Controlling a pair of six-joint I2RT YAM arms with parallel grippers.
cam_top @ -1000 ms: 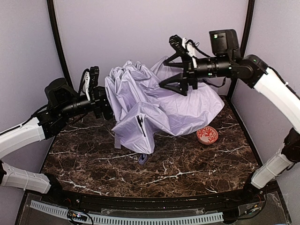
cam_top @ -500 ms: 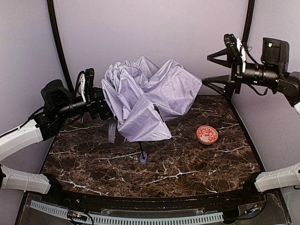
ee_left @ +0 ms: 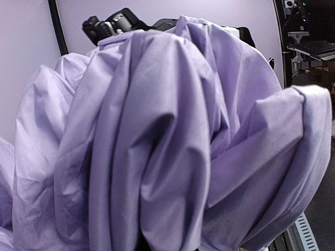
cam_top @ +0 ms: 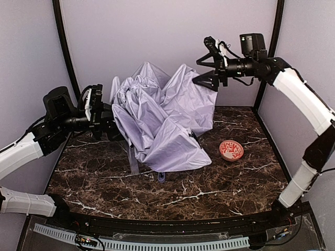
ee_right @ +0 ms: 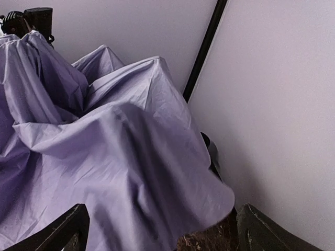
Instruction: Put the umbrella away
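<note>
The umbrella (cam_top: 165,117) is a crumpled heap of pale lavender fabric in the middle of the dark marble table (cam_top: 220,188). Its small lavender handle (cam_top: 161,177) pokes out at the front edge. My left gripper (cam_top: 111,125) is pressed into the fabric's left side, shut on a gathered bunch. Its fingers are buried, and folds of the umbrella (ee_left: 167,141) fill the left wrist view. My right gripper (cam_top: 203,65) hangs open in the air by the umbrella's upper right corner, holding nothing. In the right wrist view the umbrella (ee_right: 104,172) lies ahead and to the left of the right gripper (ee_right: 162,232).
A red-patterned bowl (cam_top: 231,150) sits on the table right of the umbrella. A dark rounded thing (ee_right: 211,151) peeks out behind the fabric near the back right corner. Pale walls and black corner posts (cam_top: 269,47) close in the back and sides.
My right arm swung out to the far right, then back left to the umbrella, open throughout. The fabric dropped and spread toward the front right. The left gripper moved slightly, still shut.
</note>
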